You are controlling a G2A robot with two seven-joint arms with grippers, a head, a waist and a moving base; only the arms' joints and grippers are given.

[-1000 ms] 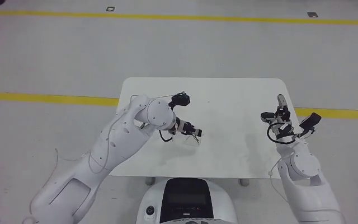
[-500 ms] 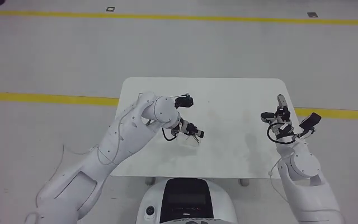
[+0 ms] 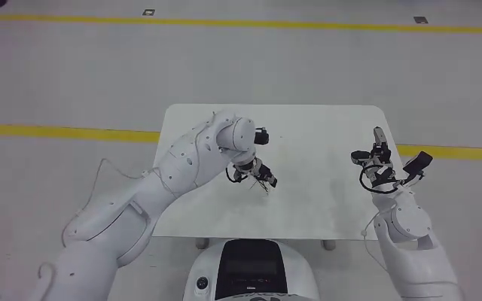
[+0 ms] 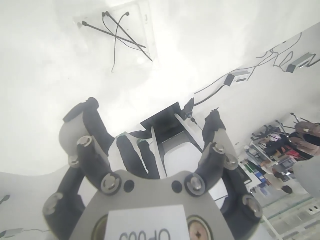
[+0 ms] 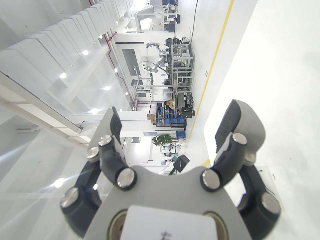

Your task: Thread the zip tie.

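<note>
The left gripper [image 4: 150, 116] hung over the white table [image 3: 316, 128], just toward 8 o'clock of its centre, its fingers spread and holding nothing. Several black zip ties [image 4: 115, 36] lay crossed on a clear tray [image 4: 136, 8], beyond the fingertips and apart from them. The right gripper [image 5: 172, 118], also spread and empty, sat at the table's 3 o'clock edge.

White table [image 3: 324, 143] on pale floor [image 3: 226, 68], yellow line [image 3: 75, 132] behind.
</note>
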